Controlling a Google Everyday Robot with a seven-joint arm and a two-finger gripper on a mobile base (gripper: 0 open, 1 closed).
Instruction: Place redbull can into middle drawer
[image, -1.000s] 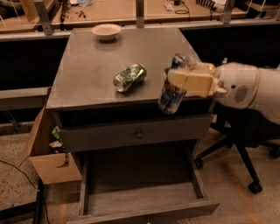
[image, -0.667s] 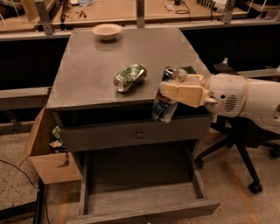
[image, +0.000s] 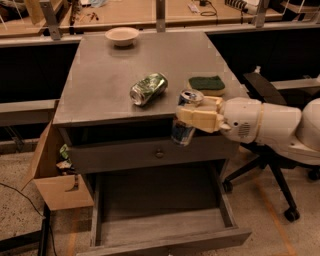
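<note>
1 cardboard box (image: 55, 180) stands on the floor past the left edge of the tabletop (image: 100, 75). 1 pale bowl (image: 122, 36) rests near the far edge, left of centre. 1 dented green can (image: 148, 89) lies on its side around the middle of the top.

To its right, at the front edge near the right front corner, the gripper (image: 196, 118) reaches in from the right and pinches the redbull can (image: 181, 134) around its upper body. The can is tilted, with its top leaning right and its base hanging below the front edge, in front of the knobbed drawer front (image: 125, 155). A green sponge (image: 206, 84) lies just behind, by the right edge, and an office chair (image: 272, 165) stands beyond that edge.

The middle drawer (image: 165, 227) is pulled open well below the can, its floor bare.

The can looks high above the drawer and towards its right side. Letting go here would likely make it drop hard, bounce, or clip the right wall and roll out. Because it is tilted, it could land on its rim and topple. A straight descent could also scrape the arm against the tabletop's front edge or the knob.
</note>
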